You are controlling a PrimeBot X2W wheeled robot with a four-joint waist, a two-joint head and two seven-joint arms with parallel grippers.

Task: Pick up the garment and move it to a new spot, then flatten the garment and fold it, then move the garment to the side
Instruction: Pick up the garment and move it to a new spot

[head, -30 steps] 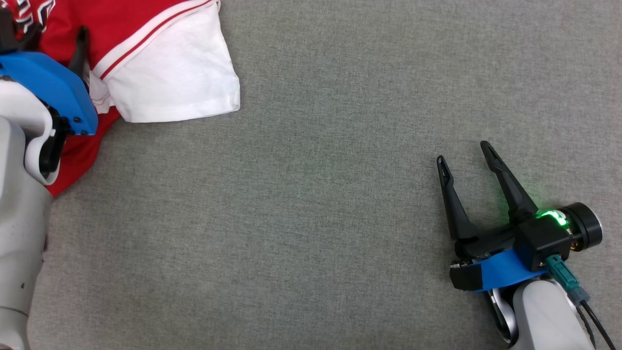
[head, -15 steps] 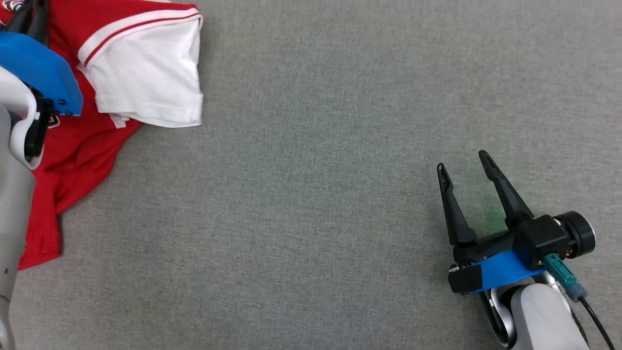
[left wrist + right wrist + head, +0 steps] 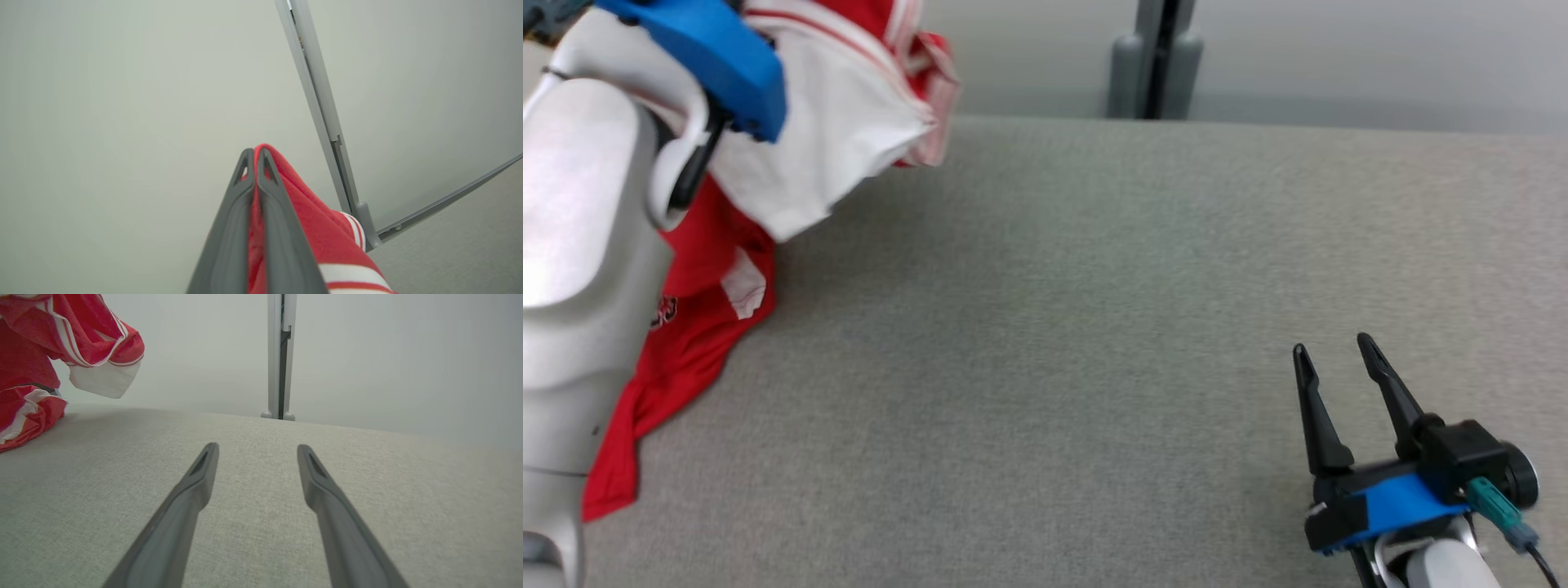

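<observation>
Nearest me, my right gripper (image 3: 1331, 345) sits low over the grey woven table covering (image 3: 1094, 327), its dark fingers spread apart and empty. Further off on my left, the left gripper (image 3: 255, 151) is pinched tight on a fold of the red-and-white mesh jersey garment (image 3: 698, 343), which hangs with its tail on the covering. Risk: the single pinch may slip, or the trailing tail may bunch. Beyond stands a grey upright post (image 3: 1156, 57); swinging cloth could snag there.

A bare robot test bay: grey fabric-covered tabletop (image 3: 1094, 327), plain pale partition panels (image 3: 1339, 57) behind, a grey post (image 3: 1156, 65) joining them at twelve o'clock.
</observation>
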